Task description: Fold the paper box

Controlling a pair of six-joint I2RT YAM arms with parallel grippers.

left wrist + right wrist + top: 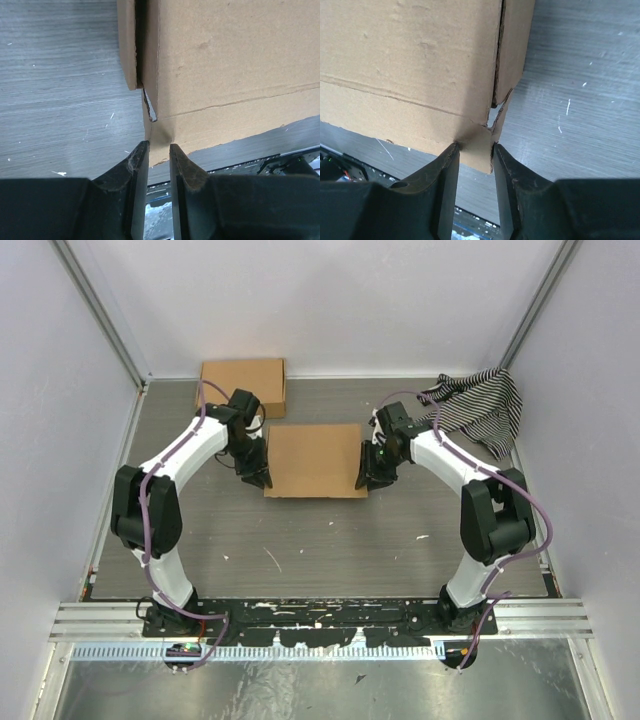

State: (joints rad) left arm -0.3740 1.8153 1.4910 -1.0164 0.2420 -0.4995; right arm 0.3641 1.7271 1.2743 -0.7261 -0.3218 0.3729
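Observation:
The paper box (315,460) lies mid-table as a flat brown cardboard rectangle with its panels folded over. My left gripper (258,476) is at its near left corner, and my right gripper (367,476) is at its near right corner. In the left wrist view the jaws (159,148) stand a narrow gap apart, with the box's corner (159,137) between the tips. In the right wrist view the jaws (475,148) are a little wider apart and straddle the corner tab (476,145), touching its edges. A side flap (512,50) stands along the box's edge.
A smaller compact cardboard box (243,383) sits at the back left, close behind the left arm. A black-and-white striped cloth (482,405) lies bunched at the back right. Grey walls enclose the table on three sides.

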